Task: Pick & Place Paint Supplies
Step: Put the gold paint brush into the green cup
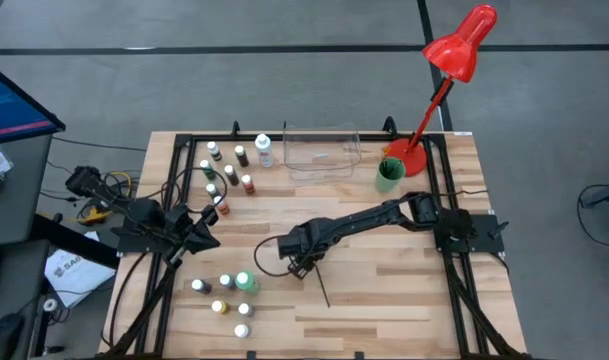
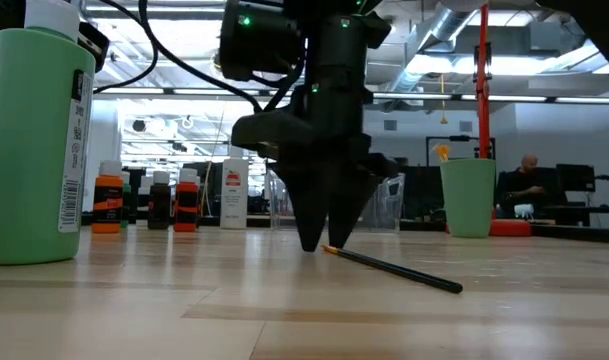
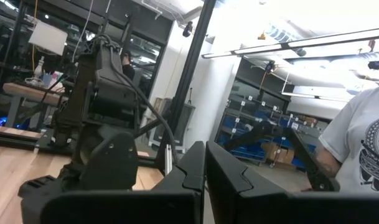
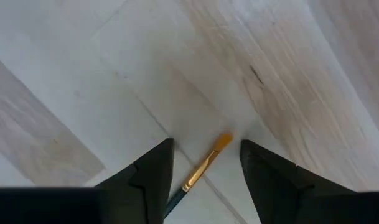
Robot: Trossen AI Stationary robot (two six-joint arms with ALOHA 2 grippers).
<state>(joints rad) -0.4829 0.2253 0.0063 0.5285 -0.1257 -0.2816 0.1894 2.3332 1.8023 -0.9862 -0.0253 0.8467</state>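
- My right gripper [image 4: 205,165] points straight down at the wooden table [image 1: 384,290], its tips at or just above the boards near the table's middle.
- Its jaws stand apart, with nothing clamped between them.
- A thin dark brush [image 4: 201,171] lies flat on the wood in the gap between my right fingers [image 4: 153,171], its orange bristle tip just past my fingertips.
- In the low view the brush [image 2: 394,270] has one end right at the foot of my right gripper [image 2: 324,240] and runs away from it along the table; whether a finger touches it I cannot tell.
- From above, the brush [image 1: 322,285] trails off from my right gripper [image 1: 299,268] toward the near edge of the table.
- My left gripper [image 3: 205,180] waits at the left side of the table, jaws pressed together and holding nothing.
- Beside my right jaws, toward my left arm, a taller green bottle [image 1: 245,282] stands upright among a few tiny white-capped bottles [image 1: 222,295].
- A second group of tiny bottles [image 1: 229,170] stands near the far left part of the table, well apart from my right jaws, with a taller white bottle [image 1: 264,150] next to them.
- Farther off at the back sit a clear plastic tray [image 1: 322,152], a green cup [image 1: 388,174] and a red lamp [image 1: 439,85].
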